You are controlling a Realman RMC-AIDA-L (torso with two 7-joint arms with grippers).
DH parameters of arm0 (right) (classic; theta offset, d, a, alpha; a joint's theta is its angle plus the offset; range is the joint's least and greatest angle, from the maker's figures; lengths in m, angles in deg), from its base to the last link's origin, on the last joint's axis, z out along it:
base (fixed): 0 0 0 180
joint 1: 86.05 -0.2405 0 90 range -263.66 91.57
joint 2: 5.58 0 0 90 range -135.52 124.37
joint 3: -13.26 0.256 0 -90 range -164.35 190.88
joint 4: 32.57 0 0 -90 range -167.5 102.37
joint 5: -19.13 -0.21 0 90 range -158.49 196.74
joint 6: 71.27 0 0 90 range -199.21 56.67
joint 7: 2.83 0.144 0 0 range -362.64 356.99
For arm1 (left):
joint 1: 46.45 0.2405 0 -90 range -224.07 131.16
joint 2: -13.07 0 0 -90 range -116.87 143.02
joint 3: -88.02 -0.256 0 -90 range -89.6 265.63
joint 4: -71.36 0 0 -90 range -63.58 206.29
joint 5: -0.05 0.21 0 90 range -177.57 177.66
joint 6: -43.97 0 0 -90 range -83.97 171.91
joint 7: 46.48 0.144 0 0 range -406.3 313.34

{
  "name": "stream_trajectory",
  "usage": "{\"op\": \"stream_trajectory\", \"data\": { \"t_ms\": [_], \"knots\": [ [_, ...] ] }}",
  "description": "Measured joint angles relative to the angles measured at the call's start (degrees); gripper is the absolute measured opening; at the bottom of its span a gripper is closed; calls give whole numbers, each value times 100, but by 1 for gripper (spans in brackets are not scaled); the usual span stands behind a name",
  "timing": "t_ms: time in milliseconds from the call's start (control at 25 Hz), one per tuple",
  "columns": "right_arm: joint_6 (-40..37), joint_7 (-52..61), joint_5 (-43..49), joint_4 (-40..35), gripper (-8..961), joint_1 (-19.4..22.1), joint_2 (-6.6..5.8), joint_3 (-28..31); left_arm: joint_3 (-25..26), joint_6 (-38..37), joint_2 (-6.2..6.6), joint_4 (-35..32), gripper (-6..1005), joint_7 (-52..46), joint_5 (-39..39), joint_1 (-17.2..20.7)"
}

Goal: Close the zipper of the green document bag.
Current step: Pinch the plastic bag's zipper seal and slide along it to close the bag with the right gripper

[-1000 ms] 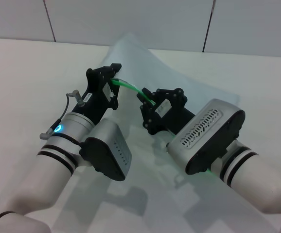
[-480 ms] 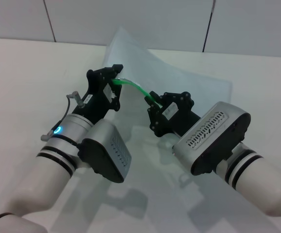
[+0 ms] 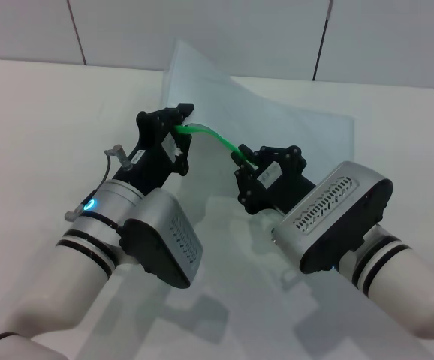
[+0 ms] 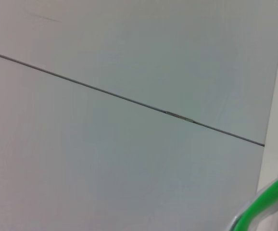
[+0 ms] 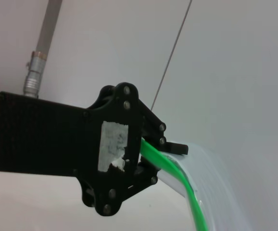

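Observation:
The green document bag (image 3: 277, 112) hangs lifted off the table as a pale translucent sheet, held between both grippers. Its zipper (image 3: 213, 137) shows as a bright green strip arching from one gripper to the other. My left gripper (image 3: 181, 126) is shut on the strip's far end. My right gripper (image 3: 243, 159) is shut on the strip nearer to me, and its fingers hide the slider. In the right wrist view the left gripper (image 5: 153, 149) clamps the zipper (image 5: 177, 185). A short piece of the zipper (image 4: 264, 207) shows in the left wrist view.
The white table (image 3: 22, 112) spreads out to the left and right, with a grey panelled wall (image 3: 202, 30) behind it. Both forearms come in from the near corners of the head view.
My right gripper has slid along the zipper toward me and to the right, away from the left gripper. The green span between them is longer. The left gripper has shifted slightly right.

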Motion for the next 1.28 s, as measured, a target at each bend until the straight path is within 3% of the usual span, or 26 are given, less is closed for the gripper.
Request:
{"op": "stream_trajectory", "data": {
  "t_ms": [1280],
  "knots": [
    [9,6,-8,159,84,228,14,140,1,186,23,27,54,-382,322,79]
  ]
}}
